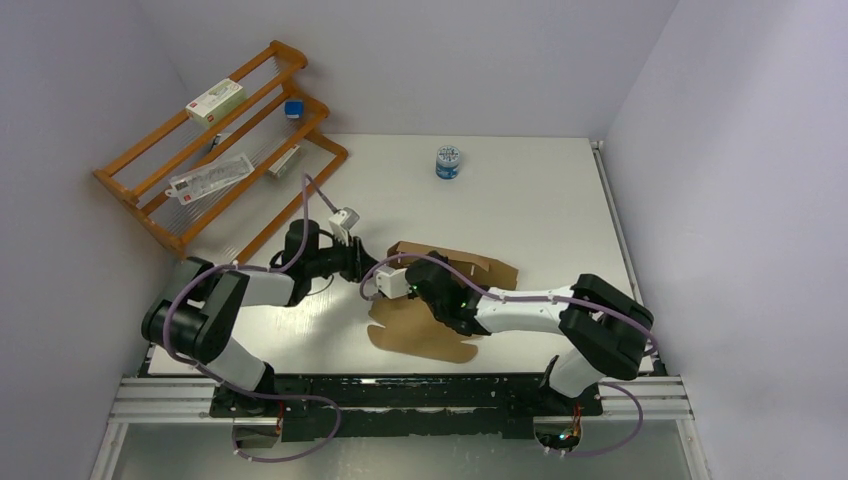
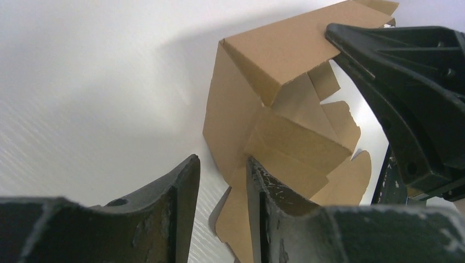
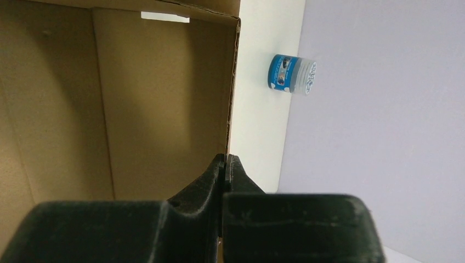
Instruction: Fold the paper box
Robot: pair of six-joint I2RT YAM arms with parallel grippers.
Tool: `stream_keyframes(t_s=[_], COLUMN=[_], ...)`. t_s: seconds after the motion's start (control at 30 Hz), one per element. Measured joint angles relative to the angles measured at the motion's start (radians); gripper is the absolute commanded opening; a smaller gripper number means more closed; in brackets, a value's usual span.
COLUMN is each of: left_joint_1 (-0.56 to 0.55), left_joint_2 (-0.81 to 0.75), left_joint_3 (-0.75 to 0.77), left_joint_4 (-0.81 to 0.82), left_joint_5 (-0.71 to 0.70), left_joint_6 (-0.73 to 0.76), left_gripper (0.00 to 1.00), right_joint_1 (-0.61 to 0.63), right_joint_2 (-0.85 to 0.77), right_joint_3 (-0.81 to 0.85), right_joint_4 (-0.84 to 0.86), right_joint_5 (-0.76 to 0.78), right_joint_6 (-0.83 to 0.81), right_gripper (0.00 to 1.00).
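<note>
The paper box is brown corrugated cardboard, partly folded, in the middle of the table with flaps spread toward the front. In the right wrist view its inner panels fill the left half. My right gripper is shut on the edge of an upright wall of the box, and it shows in the top view. My left gripper is open just left of the box, with a low flap showing in the gap between its fingers. It sits at the box's left end in the top view.
A wooden rack stands at the back left with white cartons, a clear packet and a small blue item. A blue and white jar stands at the back, also in the right wrist view. Walls close both sides.
</note>
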Motion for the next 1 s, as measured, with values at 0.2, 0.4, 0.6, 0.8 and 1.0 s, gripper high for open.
stream_keyframes(t_s=[0.2,0.4,0.6,0.8,1.0], left_joint_1=[-0.035,-0.046,-0.05,-0.088,-0.143], left_joint_2=[-0.024,-0.089,-0.138,-0.223,-0.321], left_joint_3=[-0.071,-0.145,-0.179,-0.229,-0.293], left_joint_4=[0.072,0.138,0.148,0.127,0.113], left_joint_5=[-0.033,-0.055,-0.069,-0.107,-0.182], left_joint_6=[-0.02,-0.031,-0.03,-0.027,-0.035], left_gripper=[0.43,0.46,0.49,0.51,0.52], right_joint_1=[0.037,0.101,0.151,0.216,0.266], right_joint_2=[-0.005,-0.005,-0.006,-0.009,0.006], right_joint_3=[-0.031,-0.089,-0.143,-0.189,-0.232], right_joint_4=[0.043,0.122,0.201,0.272,0.346], right_joint_5=[0.029,0.079,0.135,0.193,0.25], right_joint_6=[0.001,-0.024,-0.054,-0.086,-0.116], right_gripper=[0.0,0.0,0.0,0.0,0.0])
